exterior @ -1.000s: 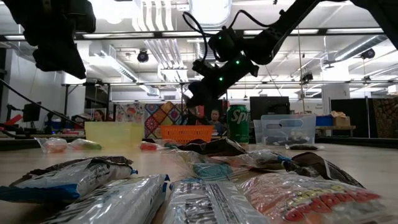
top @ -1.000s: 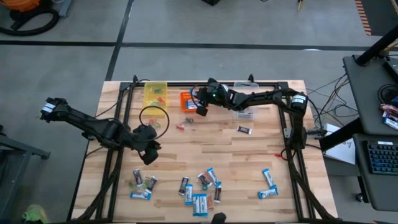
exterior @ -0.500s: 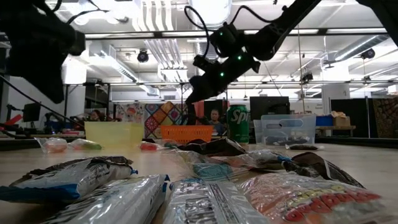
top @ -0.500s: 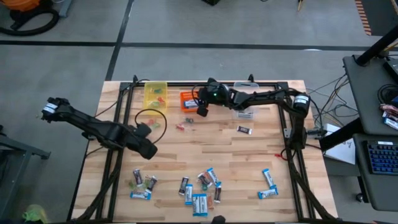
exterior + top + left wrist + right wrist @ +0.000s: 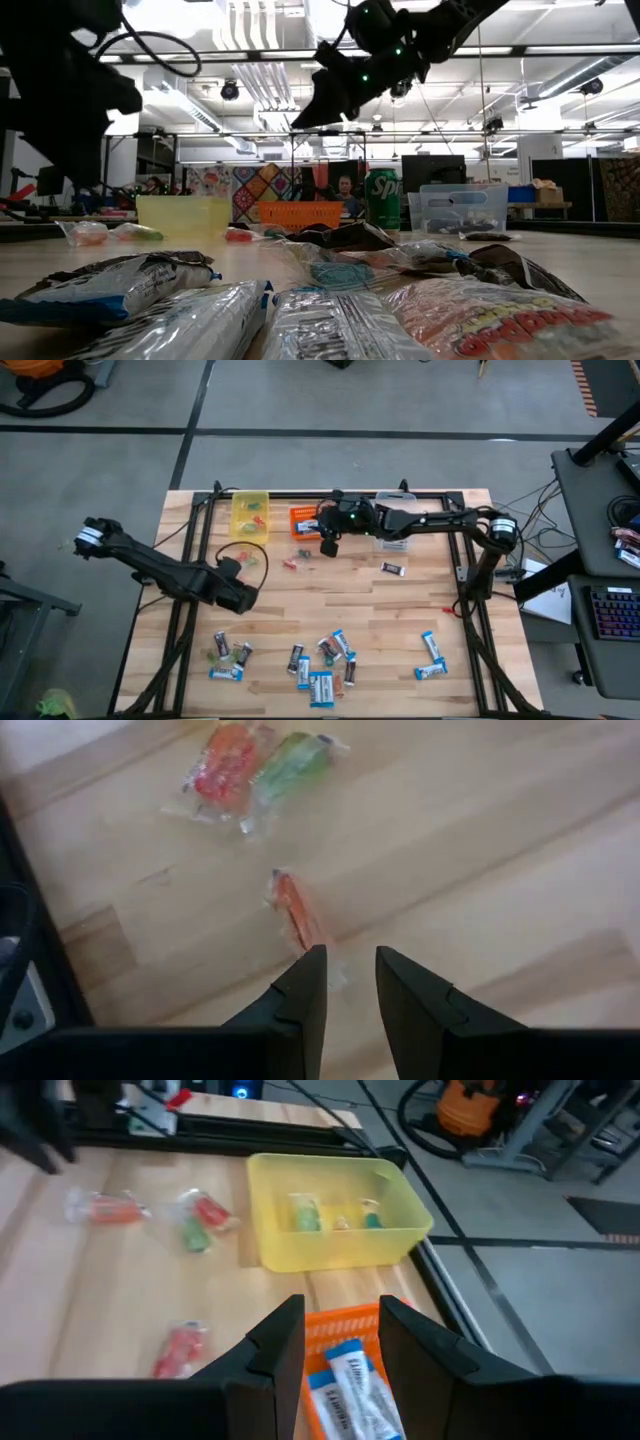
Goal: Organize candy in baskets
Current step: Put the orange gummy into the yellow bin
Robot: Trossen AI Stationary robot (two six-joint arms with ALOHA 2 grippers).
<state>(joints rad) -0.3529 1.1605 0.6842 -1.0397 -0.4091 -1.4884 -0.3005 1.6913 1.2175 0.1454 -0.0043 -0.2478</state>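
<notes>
Tabletop (image 5: 400,595) bins: yellow (image 5: 335,1210) holds small sweets, orange (image 5: 345,1370) blue-white bars under the narrowly parted, empty right gripper (image 5: 340,1345); clear bin (image 5: 463,208) contents are indistinct.

Overhead cam straight down on table (image 5: 400,600); low cam level across; both sharing yellow basket (image 5: 249,513).

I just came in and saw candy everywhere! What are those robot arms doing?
They are sorting wrapped candy into small plastic baskets. The right gripper hangs above the orange basket, which already holds blue-and-white bars; its fingers hold nothing. The translucent yellow basket has a few tiny sweets inside. The left gripper is low over the wooden table, its fingers apart right by a small orange sweet. Many bars still lie loose near the front edge.
</notes>
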